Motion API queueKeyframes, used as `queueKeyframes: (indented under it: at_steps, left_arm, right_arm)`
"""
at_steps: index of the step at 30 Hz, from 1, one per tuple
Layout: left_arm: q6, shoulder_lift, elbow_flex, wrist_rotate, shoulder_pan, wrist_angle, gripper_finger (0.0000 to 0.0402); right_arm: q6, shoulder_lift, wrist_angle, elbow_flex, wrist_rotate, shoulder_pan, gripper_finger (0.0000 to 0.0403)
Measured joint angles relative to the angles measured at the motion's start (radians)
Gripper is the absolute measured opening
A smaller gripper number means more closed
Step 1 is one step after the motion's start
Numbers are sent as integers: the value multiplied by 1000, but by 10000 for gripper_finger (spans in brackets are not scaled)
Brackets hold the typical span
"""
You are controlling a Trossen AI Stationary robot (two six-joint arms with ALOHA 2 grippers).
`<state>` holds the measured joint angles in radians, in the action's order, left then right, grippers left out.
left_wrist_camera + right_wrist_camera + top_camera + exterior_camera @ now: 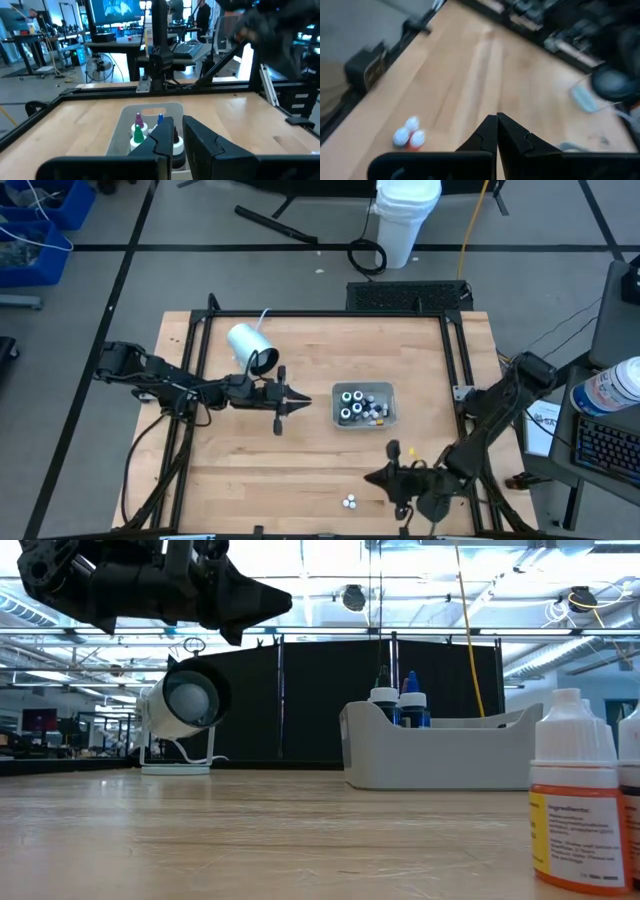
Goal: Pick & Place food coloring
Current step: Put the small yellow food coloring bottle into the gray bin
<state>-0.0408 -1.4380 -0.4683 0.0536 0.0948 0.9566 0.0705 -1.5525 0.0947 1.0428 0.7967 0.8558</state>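
While the left gripper [305,400] hangs empty with a narrow gap, left of the tray [363,405] of food coloring bottles [352,402], the right gripper [497,131] is closed on nothing.

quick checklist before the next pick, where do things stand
1. Right claw empty: ok, shut on nothing, near the table's front edge.
2. Loose bottles reachable: ok, upright on the wood, clustered just left of the right claw.
3. Right claw ready to grasp: not ok, it must open first.
4. Left claw clear of the tray: ok, it hangs left of it, fingers a crack apart, nothing between them.
5. Room in the tray: cannot tell, several bottles already fill it.
6. White cylinder out of the way: ok, it lies at the back left.
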Motion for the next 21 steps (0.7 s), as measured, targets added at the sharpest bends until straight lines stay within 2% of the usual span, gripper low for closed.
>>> queueKeyframes:
  at_steps: [2, 6, 12, 16, 21]
  left_arm:
    - [0, 0, 0, 0, 0, 14, 49]
    - [31, 0, 0, 0, 0, 43, 49]
    - [48, 0, 0, 0, 0, 44, 49]
    - [47, 0, 0, 0, 0, 42, 49]
    - [47, 0, 0, -1, 0, 39, 49]
  right_arm:
    - [9, -28, 0, -8, -95, -9, 0]
    - [6, -71, -7, -32, -352, -52, 0]
    - [-134, -104, -137, -78, -555, -111, 6]
    - [-170, -104, -294, -111, -615, -139, 27]
    - [-228, -108, -359, -114, -641, -167, 75]
